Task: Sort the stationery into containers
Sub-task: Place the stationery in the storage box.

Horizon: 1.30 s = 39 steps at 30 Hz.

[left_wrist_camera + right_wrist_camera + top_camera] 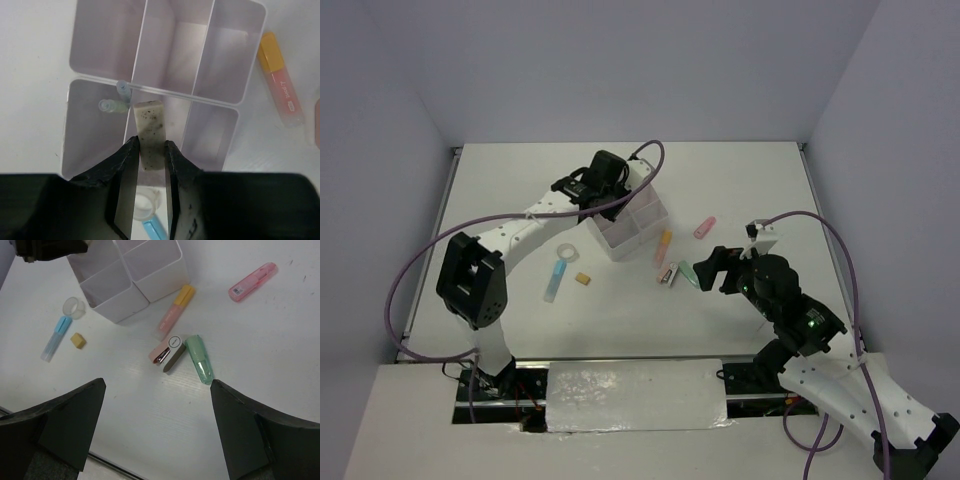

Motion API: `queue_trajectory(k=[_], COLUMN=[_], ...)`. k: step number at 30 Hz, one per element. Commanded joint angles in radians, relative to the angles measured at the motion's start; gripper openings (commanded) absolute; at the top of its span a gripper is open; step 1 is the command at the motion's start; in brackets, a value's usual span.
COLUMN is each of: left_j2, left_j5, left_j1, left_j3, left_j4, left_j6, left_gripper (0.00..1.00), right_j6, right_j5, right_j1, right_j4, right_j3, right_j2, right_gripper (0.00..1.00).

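- Clamping speckled eraser (150, 125) in left gripper (151, 147), hanging over a divider of the organiser (200, 97) at frame centre; risking glancing off that wall into the wrong compartment.
- Holding right gripper (157, 385) wide apart, empty, above green highlighter (200, 359); risking catching pink stapler (166, 353) just beside.

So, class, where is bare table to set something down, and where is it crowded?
Bare: behind the organiser, and the near strip in front of the tan block. Crowded: right of the organiser, around the orange highlighter and green highlighter.
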Motion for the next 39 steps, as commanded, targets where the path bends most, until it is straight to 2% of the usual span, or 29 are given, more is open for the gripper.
queue_trajectory(k=[1, 10, 12, 14, 15, 17, 18, 22, 24, 27, 30, 32, 35, 38, 39], left_j2=[0.023, 0.056, 0.05, 0.037, 0.033, 0.02, 0.016, -0.004, -0.023, -0.049, -0.111, -0.191, -0.292, -0.377, -0.401], left_j5=[-0.013, -0.054, -0.057, -0.066, -0.066, -0.068, -0.071, -0.076, -0.076, -0.068, -0.037, -0.031, -0.033, -0.062, -0.072], left_j1=[-0.007, -0.007, -0.007, -0.007, -0.006, -0.006, -0.006, -0.007, -0.006, -0.006, -0.006, -0.007, -0.012, -0.021, -0.021], left_j3=[0.002, -0.04, -0.04, -0.044, -0.05, -0.061, -0.061, -0.064, -0.07, -0.054, -0.032, -0.04, -0.064, -0.098, -0.154], left_j4=[0.09, 0.084, 0.073, 0.073, 0.074, 0.079, 0.079, 0.084, 0.091, 0.085, 0.065, 0.079, 0.062, 0.004, -0.002], left_j6=[0.027, 0.013, 0.013, 0.013, 0.016, 0.016, 0.013, 0.0, -0.004, -0.021, -0.055, -0.076, -0.153, -0.314, -0.39], left_gripper=[0.0, 0.0, 0.07, 0.19, 0.29, 0.38, 0.47, 0.63, 0.68, 0.68, 0.69, 0.74, 0.81, 0.87, 0.87], right_j6=[-0.01, -0.013, -0.013, -0.015, -0.015, -0.015, -0.015, -0.015, -0.015, -0.015, -0.017, -0.017, -0.017, -0.018, -0.02], right_j5=[0.009, -0.001, -0.003, -0.006, -0.006, -0.006, -0.006, -0.007, -0.009, -0.009, -0.009, -0.012, -0.018, -0.023, -0.023], right_j1=[-0.004, -0.005, -0.004, -0.001, -0.004, -0.004, -0.005, -0.004, -0.004, -0.004, -0.004, -0.002, -0.004, -0.005, -0.002], right_j4=[0.004, 0.013, 0.018, 0.018, 0.018, 0.018, 0.02, 0.018, 0.018, 0.018, 0.02, 0.024, 0.029, 0.033, 0.035], right_j3=[0.008, 0.002, 0.001, 0.001, 0.001, -0.002, -0.001, 0.001, 0.001, -0.001, 0.001, -0.002, -0.001, -0.004, -0.004], right_j2=[-0.004, -0.012, -0.009, -0.007, -0.007, -0.009, -0.009, -0.005, -0.004, -0.001, 0.004, 0.007, 0.008, 0.016, 0.019], right_gripper=[0.94, 0.94, 0.94, 0.94, 0.94, 0.94, 0.94, 0.94, 0.94, 0.94, 0.94, 0.94, 0.94, 0.94, 0.94])
